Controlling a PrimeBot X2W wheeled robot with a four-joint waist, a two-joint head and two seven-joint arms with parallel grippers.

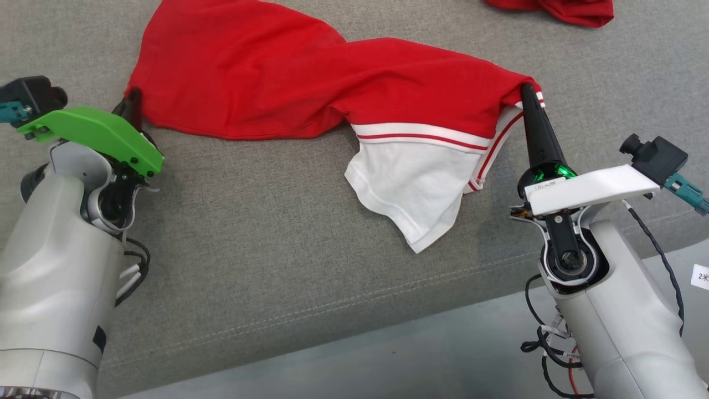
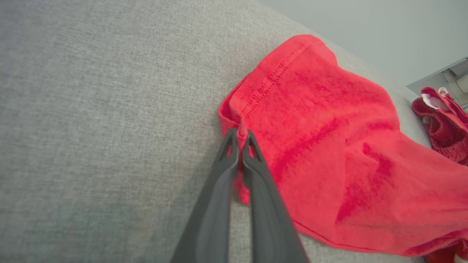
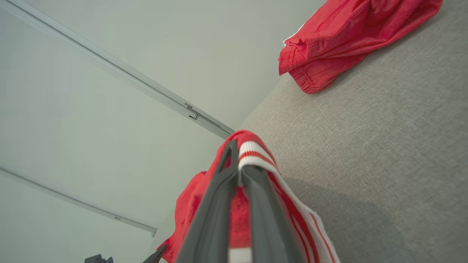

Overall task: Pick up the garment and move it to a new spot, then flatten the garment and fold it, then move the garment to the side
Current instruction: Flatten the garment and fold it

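Note:
The garment [image 1: 310,88] is red with a white panel [image 1: 410,188] and red-white stripes, stretched crosswise over the grey fabric surface [image 1: 266,244]. My left gripper [image 1: 133,102] is shut on its left red corner, and the left wrist view shows the hem [image 2: 239,126] pinched between the fingertips of that gripper [image 2: 240,134]. My right gripper [image 1: 529,90] is shut on the striped right corner and holds it a little off the surface, with the white panel drooping beneath. In the right wrist view the striped edge [image 3: 252,153] wraps over the right gripper [image 3: 237,151].
A second red garment [image 1: 559,10] lies bunched at the far right of the surface, also in the left wrist view [image 2: 442,124] and the right wrist view [image 3: 343,40]. The surface's stitched front edge [image 1: 332,307] borders pale floor [image 1: 421,354].

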